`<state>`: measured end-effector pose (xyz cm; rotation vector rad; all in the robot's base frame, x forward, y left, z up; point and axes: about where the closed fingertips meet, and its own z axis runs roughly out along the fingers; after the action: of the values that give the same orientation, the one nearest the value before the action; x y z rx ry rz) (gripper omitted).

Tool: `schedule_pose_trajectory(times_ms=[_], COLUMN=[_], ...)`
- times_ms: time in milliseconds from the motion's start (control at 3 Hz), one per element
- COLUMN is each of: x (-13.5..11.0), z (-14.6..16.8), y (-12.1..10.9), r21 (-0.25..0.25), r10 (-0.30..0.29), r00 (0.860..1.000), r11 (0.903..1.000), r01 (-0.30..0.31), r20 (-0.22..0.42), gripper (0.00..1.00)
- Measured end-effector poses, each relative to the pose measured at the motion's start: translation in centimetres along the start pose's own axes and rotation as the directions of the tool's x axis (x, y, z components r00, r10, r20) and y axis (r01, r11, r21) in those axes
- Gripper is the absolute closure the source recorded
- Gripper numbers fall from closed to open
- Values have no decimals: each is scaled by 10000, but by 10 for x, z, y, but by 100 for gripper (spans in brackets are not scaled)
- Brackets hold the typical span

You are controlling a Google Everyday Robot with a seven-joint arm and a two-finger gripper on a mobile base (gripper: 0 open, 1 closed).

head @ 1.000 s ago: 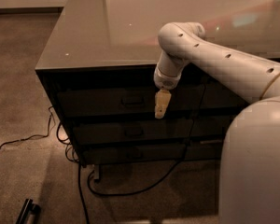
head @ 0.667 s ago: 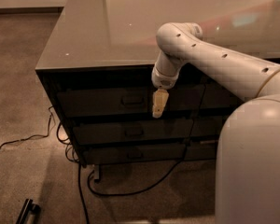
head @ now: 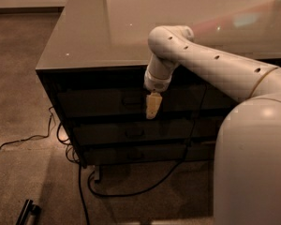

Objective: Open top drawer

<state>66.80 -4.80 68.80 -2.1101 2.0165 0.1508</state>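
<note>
- While the pale arm [head: 210, 62] reaches in from the right over the cabinet edge, the gripper [head: 151, 113] hangs pointing down in front of the top drawer [head: 93, 100].
- Gripper shows as one narrow tan piece below a white wrist [head: 157, 78]; open or closed: cannot tell.
- Top drawer is the uppermost dark front, right under the glossy cabinet top [head: 122, 32]; it sits flush with the fronts below, closed.
- Small loop pull [head: 131, 100] is at the centre of that front, and the gripper is just beside it on its right, at about the same height.
- Contact between gripper and pull or drawer front: cannot tell.
- Two shallower dark fronts lie beneath: the middle drawer [head: 107, 133] and the bottom drawer [head: 131, 153], both closed.
- Thin black cable [head: 195, 125] drops down across the fronts at the right, then loops over the carpet [head: 18, 78] under the cabinet.
- More cables [head: 23, 139] trail off left on the floor.
- Dark bar-shaped object [head: 27, 212] lies at the bottom left on the carpet, well apart from the cabinet.
- Robot's rounded white body [head: 253, 172] fills the lower right.
</note>
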Motion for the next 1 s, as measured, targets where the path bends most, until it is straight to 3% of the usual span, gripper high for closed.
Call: schedule_pose_trajectory(times_ms=[667, 1000], x=[12, 13], z=[16, 18], y=[34, 36], r21=[-321, -359], r10=[45, 45], r00=[10000, 10000], r11=[9995, 9993], r01=[-46, -47], r20=[-42, -57], gripper=[65, 62])
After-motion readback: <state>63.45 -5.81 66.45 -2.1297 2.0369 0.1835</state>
